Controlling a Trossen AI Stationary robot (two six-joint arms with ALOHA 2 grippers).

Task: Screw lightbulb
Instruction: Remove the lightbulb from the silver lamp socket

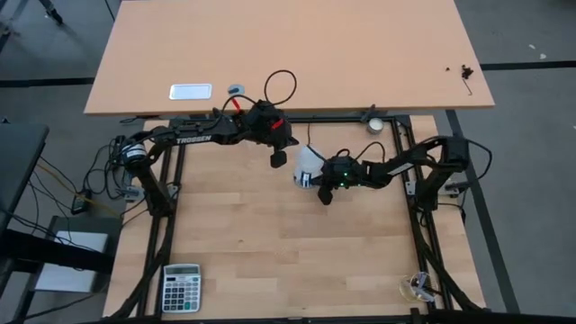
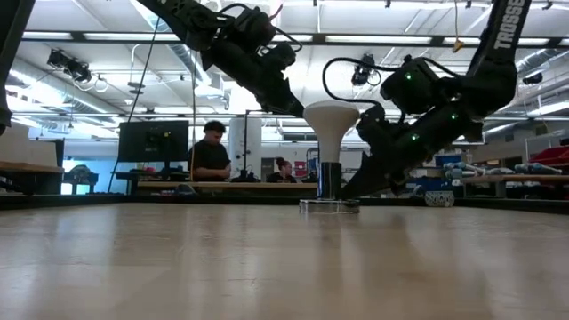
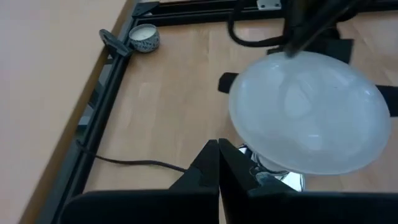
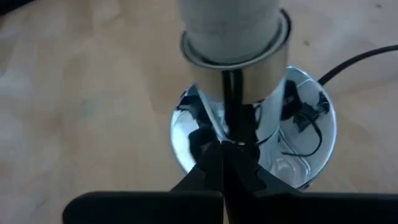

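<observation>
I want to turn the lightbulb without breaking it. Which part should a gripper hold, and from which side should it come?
Probably the wide white dome of the lightbulb, taken from above with one finger on each side. It stands upright in the socket, so its top is free. The neck is narrow, and the right gripper is already low by the socket. The left gripper is beside the dome.

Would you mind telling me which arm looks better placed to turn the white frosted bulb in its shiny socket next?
Probably the left. The left gripper, fingers shut, hangs by the dome of the white frosted bulb, while the right gripper, also shut, sits low against the shiny metal socket, suited to steadying it.
</observation>
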